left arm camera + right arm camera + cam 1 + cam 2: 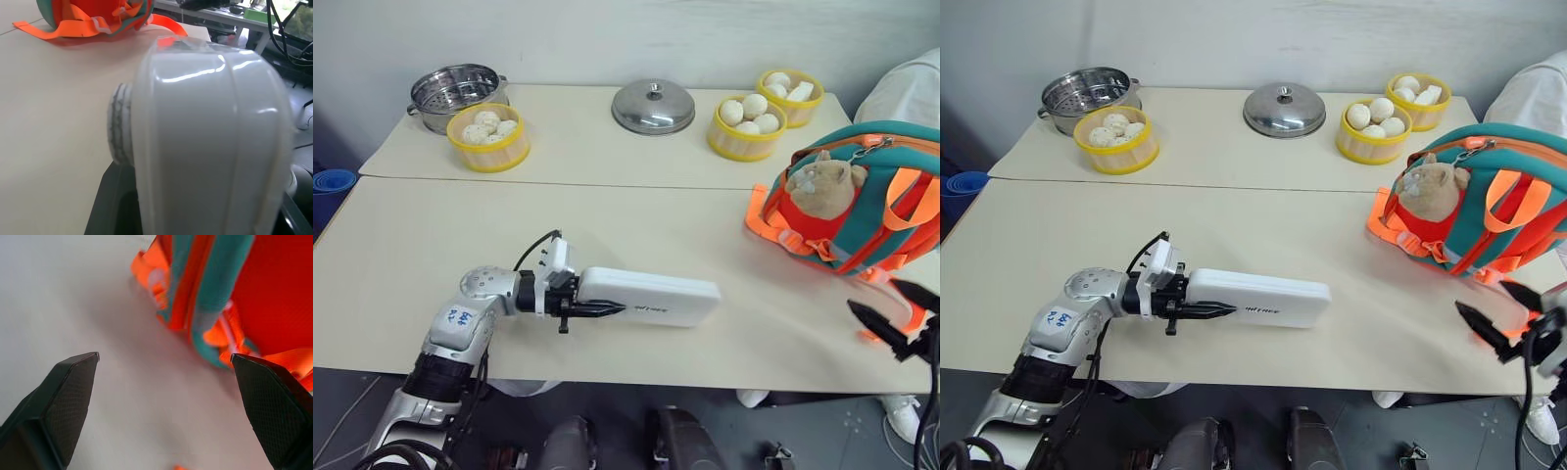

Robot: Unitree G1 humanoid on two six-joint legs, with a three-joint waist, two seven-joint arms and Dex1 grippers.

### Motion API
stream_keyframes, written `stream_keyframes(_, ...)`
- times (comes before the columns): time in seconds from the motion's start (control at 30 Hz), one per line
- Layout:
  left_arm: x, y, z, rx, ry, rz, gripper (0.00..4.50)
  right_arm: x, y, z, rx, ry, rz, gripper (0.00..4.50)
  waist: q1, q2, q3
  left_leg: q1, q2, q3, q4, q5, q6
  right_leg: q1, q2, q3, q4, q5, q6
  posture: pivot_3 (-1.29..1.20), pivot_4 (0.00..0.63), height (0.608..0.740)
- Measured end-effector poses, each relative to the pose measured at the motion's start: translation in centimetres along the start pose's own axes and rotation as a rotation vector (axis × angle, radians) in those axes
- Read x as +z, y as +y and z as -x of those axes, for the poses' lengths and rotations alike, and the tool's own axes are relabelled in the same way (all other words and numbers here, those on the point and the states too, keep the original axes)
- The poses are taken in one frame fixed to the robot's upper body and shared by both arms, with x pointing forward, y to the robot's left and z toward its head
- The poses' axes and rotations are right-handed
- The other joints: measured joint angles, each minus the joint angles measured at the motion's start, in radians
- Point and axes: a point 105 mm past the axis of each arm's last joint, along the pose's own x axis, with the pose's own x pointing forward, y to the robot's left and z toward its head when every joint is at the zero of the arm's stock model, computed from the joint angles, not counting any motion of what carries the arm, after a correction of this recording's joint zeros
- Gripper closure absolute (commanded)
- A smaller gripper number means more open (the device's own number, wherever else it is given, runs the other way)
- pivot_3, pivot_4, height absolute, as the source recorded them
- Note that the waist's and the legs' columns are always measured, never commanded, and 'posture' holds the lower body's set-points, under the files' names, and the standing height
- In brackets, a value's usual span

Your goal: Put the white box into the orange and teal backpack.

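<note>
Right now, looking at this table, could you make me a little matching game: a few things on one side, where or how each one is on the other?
Things:
1. white box
2. orange and teal backpack
3. metal lid
4. right gripper

Where or how:
A. far side of the table, between yellow baskets
B. open, empty
C. held at one end by the left gripper
D. on the table's right side

Pairs: 1-C, 2-D, 3-A, 4-B

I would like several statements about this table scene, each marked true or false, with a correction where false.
1. The left gripper is shut on one end of the white box. True.
2. The white box is already inside the backpack. False: it lies on the table, apart from the backpack.
3. The right gripper is open and holds nothing. True.
4. The metal lid covers the steel pot. False: the lid lies on the table by itself.
5. A plush animal sits on the backpack's front. True.
</note>
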Motion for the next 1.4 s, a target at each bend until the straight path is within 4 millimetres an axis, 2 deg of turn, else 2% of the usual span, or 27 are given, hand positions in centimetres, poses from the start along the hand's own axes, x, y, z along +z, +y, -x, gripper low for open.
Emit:
stream_keyframes(0.1,-0.1,0.0,0.2,-0.013,0.006,0.006,2.86,1.8,-0.7,-2.3,0.027,-0.075,0.015,0.04,-0.002,0.0,0.0,0.0,0.0,0.0,0.0,0.0,-0.001,0.0,0.001,0.0,0.0,0.0,0.0,0.0,0.15,0.74)
stream_keyframes(0.17,0.1,0.0,0.5,-0.023,0.012,0.001,2.86,2.4,0.1,-4.9,0.094,-0.094,0.027,0.04,-0.003,0.0,0.0,0.0,0.0,0.0,0.001,0.001,-0.001,-0.001,0.001,0.0,0.001,0.0,0.0,0.0,0.15,0.74)
stream_keyframes(0.27,0.2,0.1,1.4,-0.016,0.025,0.007,2.86,2.8,1.0,-7.8,0.171,-0.1,0.031,0.62,-0.002,0.002,0.001,-0.002,0.0,0.0,0.001,0.003,-0.005,-0.003,0.001,0.0,0.002,0.0,0.0,0.0,0.15,0.74)
stream_keyframes(0.3,0.4,0.2,1.9,-0.003,0.027,0.012,2.86,3.4,1.1,-8.9,0.191,-0.123,0.025,0.94,-0.003,0.003,0.002,-0.002,0.0,0.0,0.001,0.004,-0.005,-0.003,0.001,0.001,0.002,0.0,0.0,0.0,0.15,0.74)
stream_keyframes(0.4,0.6,0.3,3.3,0.052,0.022,0.046,2.86,4.4,1.8,-10.4,0.243,-0.164,0.026,1.94,-0.001,0.003,0.002,-0.002,0.001,0.0,0.001,0.004,-0.006,-0.003,0.001,0.0,0.002,0.0,0.0,0.0,0.15,0.74)
stream_keyframes(0.57,1.9,1.0,7.1,0.228,-0.057,0.109,2.86,3.3,5.3,-12.4,0.363,-0.19,-0.025,3.75,-0.002,0.003,0.002,-0.003,0.001,0.0,0.001,0.004,-0.005,-0.003,0.0,0.0,0.002,0.0,0.0,0.0,0.15,0.74)
stream_keyframes(0.63,1.9,0.4,8.6,0.263,-0.063,0.144,2.86,3.7,7.3,-13.2,0.416,-0.243,-0.021,4.37,-0.01,0.003,0.002,-0.002,0.001,0.0,0.001,0.004,-0.005,-0.003,0.0,0.0,0.002,0.0,0.0,0.0,0.15,0.74)
stream_keyframes(0.73,1.0,-0.6,10.3,0.288,-0.066,0.218,2.86,7.0,12.3,-14.5,0.56,-0.378,-0.01,4.44,-0.03,0.004,0.003,-0.002,0.001,0.0,0.0,0.003,-0.005,-0.005,0.0,0.0,0.005,0.0,0.0,0.0,0.15,0.74)
stream_keyframes(0.8,0.5,-0.8,11.2,0.321,-0.088,0.256,2.86,8.8,15.3,-14.5,0.67,-0.427,-0.016,4.44,-0.028,0.004,0.003,-0.002,0.001,-0.001,-0.001,0.003,-0.006,-0.007,0.0,-0.001,0.007,-0.001,-0.001,0.0,0.15,0.74)
stream_keyframes(0.9,-0.8,-0.9,13.6,0.432,-0.13,0.379,2.86,9.6,20.2,-12.7,0.926,-0.412,-0.073,4.44,-0.024,0.004,0.003,-0.005,0.002,-0.002,-0.002,0.003,-0.006,-0.011,0.0,-0.001,0.009,-0.002,-0.003,0.0,0.15,0.74)
stream_keyframes(0.97,-1.3,-1.1,15.0,0.484,-0.143,0.443,2.86,9.5,22.5,-10.6,1.077,-0.387,-0.134,4.44,-0.022,0.003,0.003,-0.009,0.002,-0.002,-0.002,0.002,-0.005,-0.014,-0.001,-0.002,0.008,-0.002,-0.003,0.0,0.15,0.74)
stream_keyframes(1.0,-1.3,-1.1,15.3,0.496,-0.147,0.448,2.86,9.4,23.0,-9.7,1.126,-0.365,-0.159,4.44,-0.02,0.003,0.003,-0.009,0.001,-0.002,-0.001,0.002,-0.004,-0.014,-0.002,-0.002,0.008,-0.002,-0.003,0.0,0.15,0.74)
stream_keyframes(1.1,-1.1,-1.5,16.4,0.532,-0.16,0.454,2.86,8.3,22.6,-7.2,1.218,-0.211,-0.186,4.44,-0.015,0.003,0.003,-0.009,-0.002,-0.002,0.0,-0.001,0.001,-0.013,-0.007,-0.003,0.006,-0.001,-0.002,0.0,0.15,0.74)
stream_keyframes(1.17,-0.3,-1.9,17.5,0.565,-0.209,0.449,2.86,7.3,20.7,-6.1,1.192,-0.101,-0.205,4.44,-0.012,-0.001,0.004,-0.01,-0.003,-0.003,0.0,-0.001,0.002,-0.012,-0.009,-0.004,0.004,-0.001,-0.002,0.0,0.15,0.74)
stream_keyframes(1.23,1.4,-2.7,18.0,0.565,-0.265,0.404,2.86,7.5,18.2,-5.8,1.115,-0.063,-0.216,4.44,-0.011,-0.004,0.004,-0.01,-0.004,-0.003,0.0,-0.001,0.003,-0.012,-0.01,-0.005,0.003,-0.001,-0.002,0.0,0.15,0.74)
stream_keyframes(1.3,3.0,-3.6,17.4,0.519,-0.279,0.345,2.86,8.2,16.5,-5.6,1.062,-0.068,-0.231,4.44,-0.011,-0.004,0.004,-0.01,-0.004,-0.003,-0.001,-0.001,0.002,-0.012,-0.011,-0.005,0.003,-0.001,-0.002,0.0,0.15,0.74)
stream_keyframes(1.4,4.4,-4.3,16.0,0.467,-0.269,0.28,2.86,8.2,15.5,-5.0,1.045,-0.04,-0.244,4.44,-0.008,-0.003,0.004,-0.01,-0.004,-0.003,-0.003,0.0,0.001,-0.013,-0.01,-0.006,0.003,-0.002,-0.003,0.0,0.15,0.74)
